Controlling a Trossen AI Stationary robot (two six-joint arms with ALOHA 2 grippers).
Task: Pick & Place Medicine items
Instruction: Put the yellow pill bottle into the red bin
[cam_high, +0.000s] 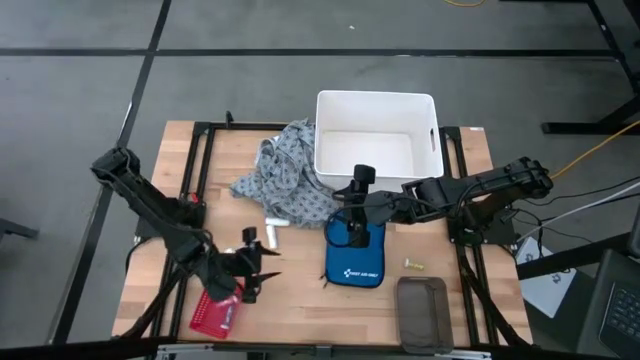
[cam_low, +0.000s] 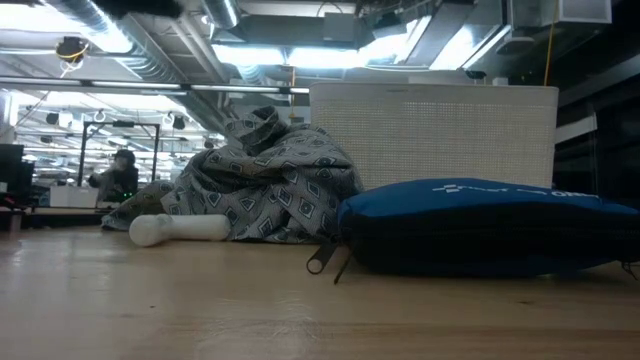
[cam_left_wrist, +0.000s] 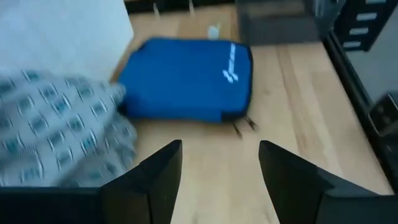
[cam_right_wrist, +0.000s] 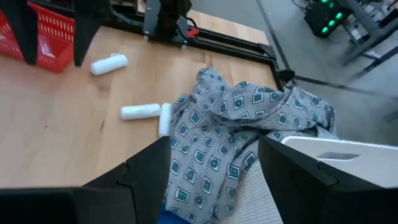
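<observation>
Wooden desk (cam_high: 300, 290): small white cylinder bottles (cam_right_wrist: 140, 111) lie beside the grey patterned cloth (cam_high: 285, 175). Left claw (cam_high: 250, 262) wide, right claw (cam_high: 352, 205) wide over the blue pouch (cam_high: 355, 255). Light, rigid, roll-prone; grip mid-body.

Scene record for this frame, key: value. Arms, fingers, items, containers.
left gripper: well above the front-left of the table, near the red basket; fingers open, empty
right gripper: over the top end of the blue pouch, beside the white bin; fingers open, empty
white rolls: two touching at the patterned cloth's edge, one apart, nearer the red basket
small yellowish item: on the wood, right of the pouch
grey flat case: front right
white bin contents: none visible
</observation>
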